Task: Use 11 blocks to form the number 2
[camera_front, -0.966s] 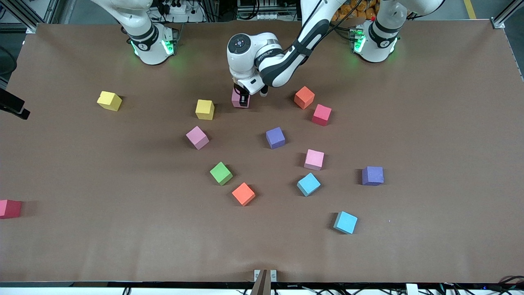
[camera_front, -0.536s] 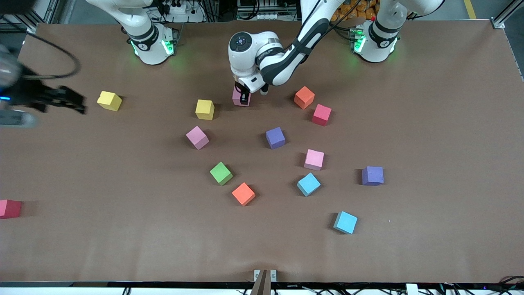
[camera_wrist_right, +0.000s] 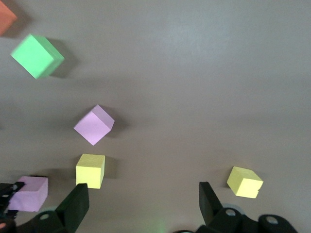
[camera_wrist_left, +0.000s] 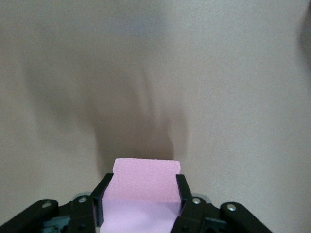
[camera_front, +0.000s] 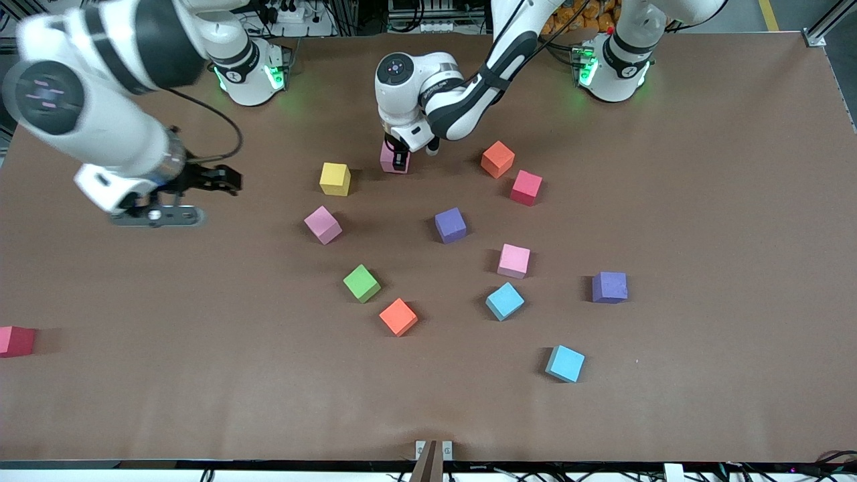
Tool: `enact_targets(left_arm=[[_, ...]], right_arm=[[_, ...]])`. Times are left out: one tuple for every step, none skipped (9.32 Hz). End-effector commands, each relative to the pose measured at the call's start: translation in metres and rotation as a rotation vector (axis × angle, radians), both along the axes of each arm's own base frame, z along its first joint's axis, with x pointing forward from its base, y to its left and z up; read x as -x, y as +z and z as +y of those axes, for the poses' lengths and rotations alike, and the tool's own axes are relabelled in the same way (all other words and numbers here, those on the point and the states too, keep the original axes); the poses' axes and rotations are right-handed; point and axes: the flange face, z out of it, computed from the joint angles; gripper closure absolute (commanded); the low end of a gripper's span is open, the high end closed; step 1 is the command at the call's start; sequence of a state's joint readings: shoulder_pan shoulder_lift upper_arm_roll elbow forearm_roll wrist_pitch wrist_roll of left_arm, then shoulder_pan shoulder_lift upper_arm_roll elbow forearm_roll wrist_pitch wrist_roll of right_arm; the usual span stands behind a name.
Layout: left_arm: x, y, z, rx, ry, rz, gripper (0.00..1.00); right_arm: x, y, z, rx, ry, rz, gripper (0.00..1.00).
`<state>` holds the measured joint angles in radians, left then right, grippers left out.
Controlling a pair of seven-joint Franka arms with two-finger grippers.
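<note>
My right arm has swung in over its end of the table, its right gripper (camera_front: pixel 227 179) spread wide with nothing in it. My left gripper (camera_front: pixel 400 161) stays low, fingers clamped on a pink block (camera_wrist_left: pixel 144 180) sitting on the table (camera_front: pixel 703 201) beside the yellow block (camera_front: pixel 335 179). The other blocks lie scattered apart.

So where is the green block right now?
In the front view the green block sits on the table mid-scene, nearer the camera than the pink block and beside the orange block; neither arm touches it.
</note>
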<state>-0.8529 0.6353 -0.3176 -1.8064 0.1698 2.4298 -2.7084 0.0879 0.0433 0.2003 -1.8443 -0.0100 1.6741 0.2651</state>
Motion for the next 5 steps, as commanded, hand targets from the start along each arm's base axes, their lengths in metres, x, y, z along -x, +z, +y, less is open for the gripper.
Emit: enact_targets(left_arm=[[0.005,-0.001,-0.002,0.002,-0.001,-0.019,0.26],[0.007,0.000,-0.002,-0.004,-0.003,-0.018,0.26],[0.008,0.000,-0.002,-0.007,-0.005,-0.017,0.26],[0.008,0.004,-0.002,-0.007,-0.005,-0.020,0.26],[0.007,0.008,-0.001,-0.025,-0.006,-0.018,0.26]], right_arm=[[0.055,-0.049,-0.002,-0.021,-0.018,-0.013,0.00],[0.069,-0.078,0.003,-0.024,-0.013,-0.015,0.00],[0.076,-0.100,0.007,-0.051,-0.100,-0.003,0.00],[0.092,-0.121,0.031,-0.052,-0.114,-0.030,0.00],[0.102,-0.137,0.040,-0.055,-0.145,-0.066,0.00]])
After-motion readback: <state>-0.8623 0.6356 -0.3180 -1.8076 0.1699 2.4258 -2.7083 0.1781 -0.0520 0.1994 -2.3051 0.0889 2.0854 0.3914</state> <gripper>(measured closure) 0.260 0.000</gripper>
